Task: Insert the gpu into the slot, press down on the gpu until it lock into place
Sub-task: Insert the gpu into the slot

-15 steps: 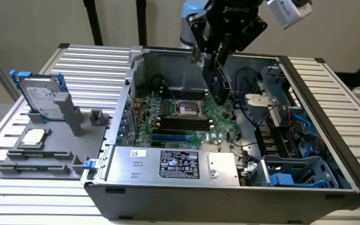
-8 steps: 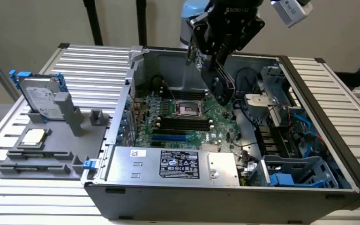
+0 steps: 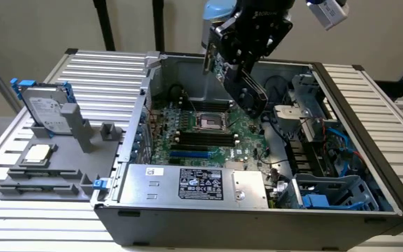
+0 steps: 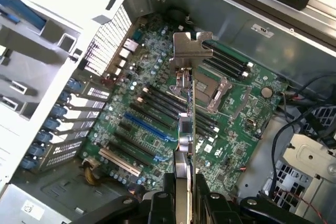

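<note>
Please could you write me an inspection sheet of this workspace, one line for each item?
Surface: ribbed metal table, carrying the open computer case.
Job's things: the gpu hangs above the motherboard, not seated; the blue slot is empty.
Clutter: hard drive and processor chip on a grey holder at the exterior view's left.
Grippers: the gripper is shut on the gpu.
Cables: black cables and blue wires inside the case.
Surroundings: plain wall behind the table.

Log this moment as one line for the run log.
gripper: shut on graphics card | position: held above motherboard, over open computer case | blue slot: empty, graphics card not inserted
</note>
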Robot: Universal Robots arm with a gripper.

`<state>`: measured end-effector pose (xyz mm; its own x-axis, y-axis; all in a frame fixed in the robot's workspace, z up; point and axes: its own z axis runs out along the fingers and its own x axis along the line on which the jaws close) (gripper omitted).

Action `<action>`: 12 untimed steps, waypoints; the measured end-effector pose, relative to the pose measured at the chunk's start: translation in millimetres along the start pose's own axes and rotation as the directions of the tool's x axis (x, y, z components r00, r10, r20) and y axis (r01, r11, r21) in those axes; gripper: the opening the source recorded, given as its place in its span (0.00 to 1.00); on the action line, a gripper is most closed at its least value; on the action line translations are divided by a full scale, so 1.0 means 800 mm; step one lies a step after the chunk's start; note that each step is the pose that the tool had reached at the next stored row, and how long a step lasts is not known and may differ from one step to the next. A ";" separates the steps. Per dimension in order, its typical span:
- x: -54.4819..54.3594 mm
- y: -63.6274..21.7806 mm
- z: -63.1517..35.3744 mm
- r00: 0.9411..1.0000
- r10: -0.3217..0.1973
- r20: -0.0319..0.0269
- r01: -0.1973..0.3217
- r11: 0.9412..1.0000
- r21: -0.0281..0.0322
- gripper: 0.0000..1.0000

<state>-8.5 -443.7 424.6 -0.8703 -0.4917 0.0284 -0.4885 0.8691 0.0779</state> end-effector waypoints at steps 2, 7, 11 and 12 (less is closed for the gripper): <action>0.000 0.000 0.001 0.999 -0.035 0.002 0.035 0.999 -0.001 0.26; 0.000 0.000 0.004 0.993 -0.119 0.007 0.119 0.993 -0.002 0.26; 0.000 -0.001 0.007 0.982 -0.186 0.011 0.186 0.983 -0.004 0.26; 0.000 -0.001 0.007 0.979 -0.203 0.012 0.203 0.979 -0.004 0.26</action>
<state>-8.5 -443.7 418.8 -0.7539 -0.6569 0.0002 -0.6545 0.7512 0.0860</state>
